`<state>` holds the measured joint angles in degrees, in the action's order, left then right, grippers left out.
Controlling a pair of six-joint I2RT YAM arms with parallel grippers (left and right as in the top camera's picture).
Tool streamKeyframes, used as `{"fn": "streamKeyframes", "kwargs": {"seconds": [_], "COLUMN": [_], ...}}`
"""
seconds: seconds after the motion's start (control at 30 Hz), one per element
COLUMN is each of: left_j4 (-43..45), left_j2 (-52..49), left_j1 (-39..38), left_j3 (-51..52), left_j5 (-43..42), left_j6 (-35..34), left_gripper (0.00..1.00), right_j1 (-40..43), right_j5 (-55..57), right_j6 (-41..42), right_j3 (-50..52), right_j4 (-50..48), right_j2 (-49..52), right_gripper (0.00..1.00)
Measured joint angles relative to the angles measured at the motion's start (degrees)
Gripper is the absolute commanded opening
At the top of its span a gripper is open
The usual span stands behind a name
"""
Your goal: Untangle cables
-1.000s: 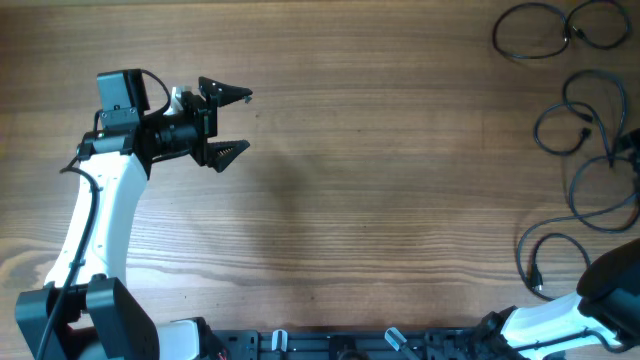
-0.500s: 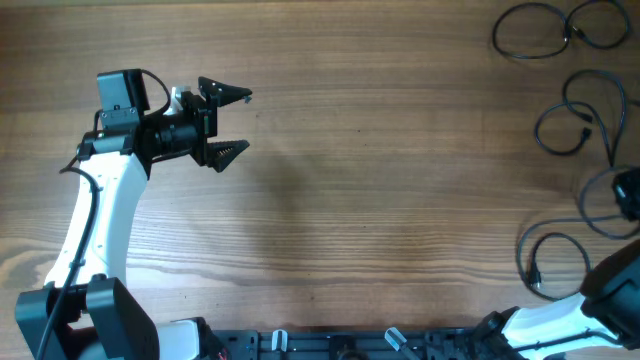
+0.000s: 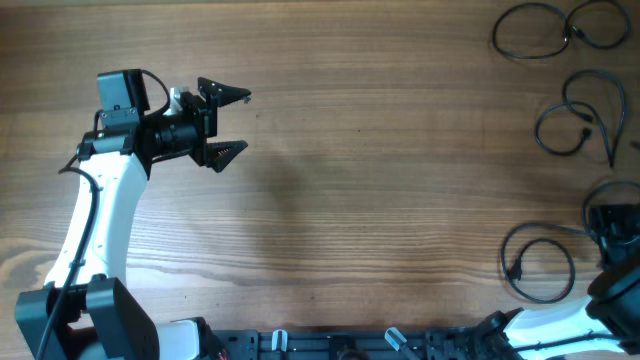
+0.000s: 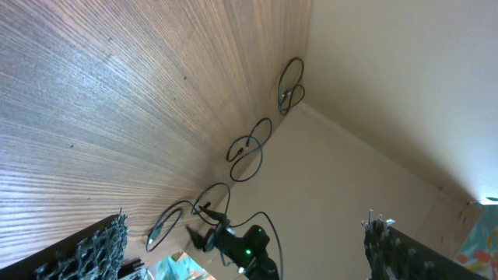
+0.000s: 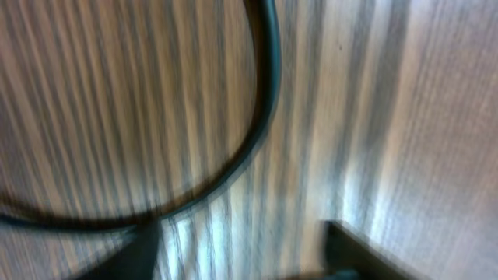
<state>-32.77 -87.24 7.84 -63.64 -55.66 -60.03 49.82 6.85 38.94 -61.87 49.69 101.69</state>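
Observation:
Several thin black cables lie along the table's right side. Two loops (image 3: 545, 28) sit at the far right corner, another cable (image 3: 575, 115) lies below them, and a round loop (image 3: 537, 262) lies near the front right. My right gripper (image 3: 612, 222) is low over the table just right of that loop. In the blurred right wrist view its fingers (image 5: 241, 260) stand apart over bare wood, with a black cable (image 5: 261, 117) curving to the left finger. My left gripper (image 3: 227, 122) is open and empty at the far left, and its fingers (image 4: 245, 249) frame the distant cables (image 4: 249, 148).
The wooden table (image 3: 380, 180) fills the view. A black rail (image 3: 330, 345) runs along the front edge. The right arm's white link (image 3: 545, 325) lies at the front right corner.
My right gripper has moved toward the front edge. The cable near it has shifted: the front right loop is rounder and further left. The left arm has not moved.

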Motion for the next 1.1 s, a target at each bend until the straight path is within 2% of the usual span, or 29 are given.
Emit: {"fn": "streamKeyframes", "kwargs": {"seconds": [0.07,0.23,0.3,0.33,0.4,0.43,0.57,0.73,0.8,0.83,0.87,1.1], "left_j4": [-0.17,-0.17,-0.20,-0.22,-0.22,-0.20,-0.22,-0.11,-0.22,-0.22,-0.17,-0.20], "left_j2": [0.00,0.00,0.00,0.00,0.00,0.00,0.00,0.00,0.00,0.00,0.00,0.00], "left_j1": [0.00,0.00,0.00,0.00,0.00,0.00,0.00,0.00,0.00,0.00,0.00,0.00], "left_j3": [0.00,0.00,0.00,0.00,0.00,0.00,0.00,0.00,0.00,0.00,0.00,0.00], "left_j5": [0.13,0.15,0.35,0.39,0.63,0.79,1.46,2.05,2.05,2.08,2.08,2.43], "left_j6": [0.00,0.00,0.00,0.00,0.00,0.00,0.00,0.00,0.00,0.00,0.00,0.00], "left_gripper": [1.00,1.00,1.00,1.00,1.00,1.00,1.00,1.00,1.00,1.00,1.00,1.00], "right_j1": [0.00,0.00,0.00,-0.02,-0.48,-1.38,-8.72,-18.16,-19.23,-19.32,-19.30,-19.30], "right_j5": [-0.04,-0.94,-5.20,-9.84,-15.67,-17.40,-19.52,-18.82,-17.44,-16.87,-15.89,-10.47], "right_j6": [-0.46,-1.09,-2.21,-4.15,-6.60,-8.39,-13.79,-13.94,-12.35,-11.93,-11.32,-7.65], "right_j3": [-6.36,-26.23,-32.46,-33.57,-33.90,-33.73,-25.24,-7.19,-3.15,-1.75,0.07,9.90], "right_j4": [5.95,19.06,21.70,22.71,26.29,28.35,27.82,17.20,14.64,13.90,12.79,3.13], "right_j2": [0.13,-0.24,-1.42,-2.64,-3.80,-3.91,-4.09,-4.09,-4.09,-4.09,-4.09,-4.11], "right_gripper": [1.00,1.00,0.92,0.82,0.76,0.77,0.81,0.84,0.86,0.97,1.00,0.99]}}
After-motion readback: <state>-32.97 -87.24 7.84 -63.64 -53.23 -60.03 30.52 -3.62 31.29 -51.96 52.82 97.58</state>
